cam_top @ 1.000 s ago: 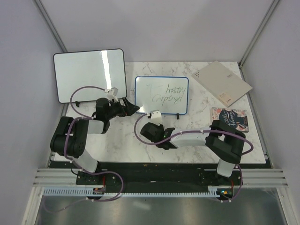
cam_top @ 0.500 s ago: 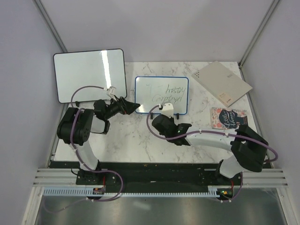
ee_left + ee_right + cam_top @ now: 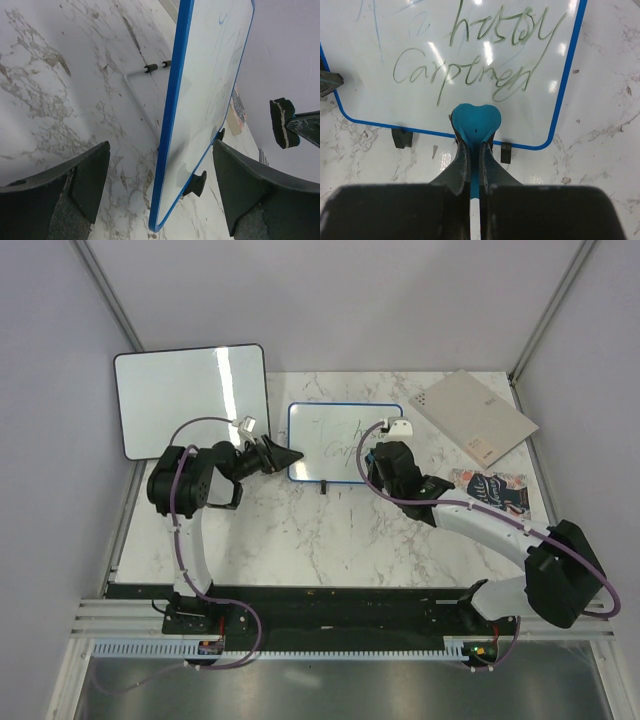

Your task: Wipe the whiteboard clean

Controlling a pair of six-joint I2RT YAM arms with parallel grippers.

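Marble-patterned tabletop (image 3: 300, 530) between pale walls (image 3: 350, 300) carries the whiteboard (image 3: 322, 440).

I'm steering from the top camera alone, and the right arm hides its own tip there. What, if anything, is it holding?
Observer: The right jaws are shut on a thin teal pad, heart-shaped at its tip, pointed at the whiteboard.
Operator: Is there writing near the pad?
Observer: Yes, two lines of green handwriting show just above it in the right wrist view. I cannot tell whether the pad touches the board.
Operator: And is the left arm gripping the board?
Observer: No. The left jaws are open, one on each side of the board's blue side edge, with a gap on both sides.
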